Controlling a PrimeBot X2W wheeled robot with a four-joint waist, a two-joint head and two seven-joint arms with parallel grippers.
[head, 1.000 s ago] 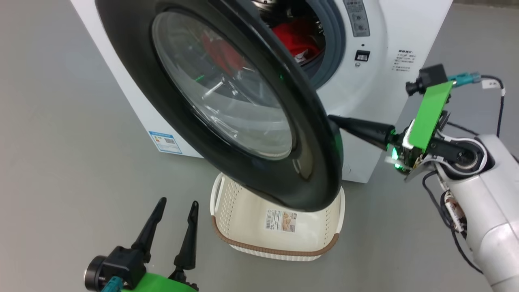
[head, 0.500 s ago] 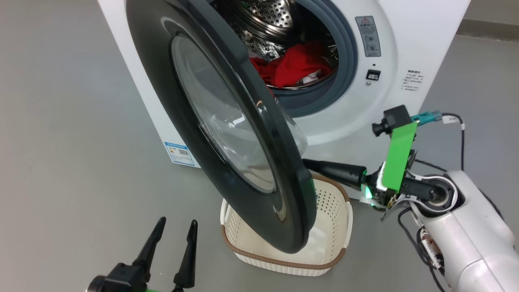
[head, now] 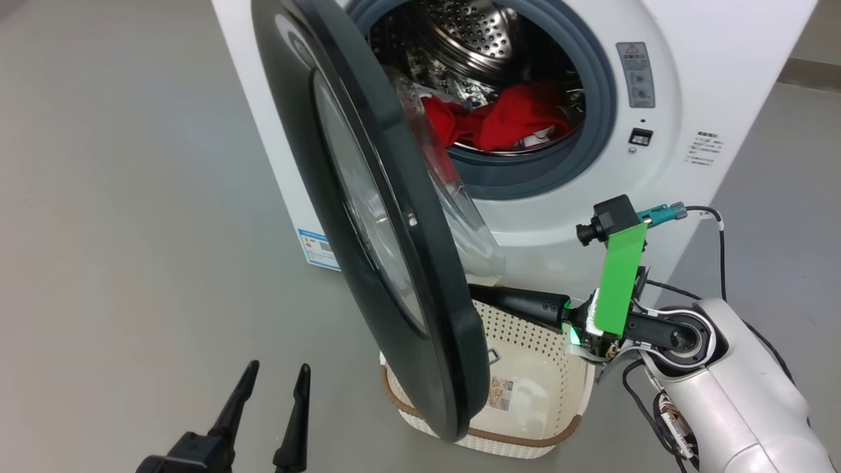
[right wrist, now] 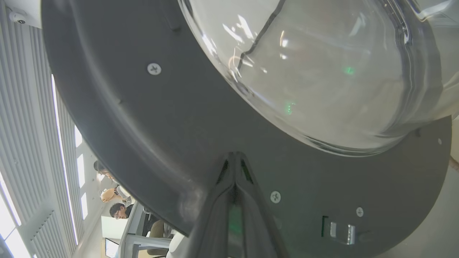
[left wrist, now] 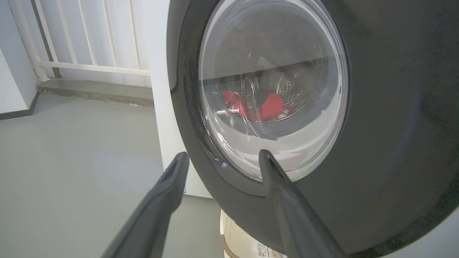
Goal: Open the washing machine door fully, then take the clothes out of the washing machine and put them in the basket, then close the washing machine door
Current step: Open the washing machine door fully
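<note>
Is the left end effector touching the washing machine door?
Apart. The head view shows bare floor between the left end effector and the washing machine door.

forearm (head: 723, 394): glossy white | wrist plate (head: 621, 282): green | claw fingers (head: 233, 404): black, tapered | cables (head: 722, 256): black

I note the large round door (head: 368, 217): glossy black rim, clear glass. On the boxy washing machine (head: 690, 66), white body, grey gasket (head: 594, 131), perforated steel drum (head: 473, 33). The soft clothes (head: 512, 121) are bright red. The perforated plastic basket (head: 545, 341) is cream with a brown woven rim.
</note>
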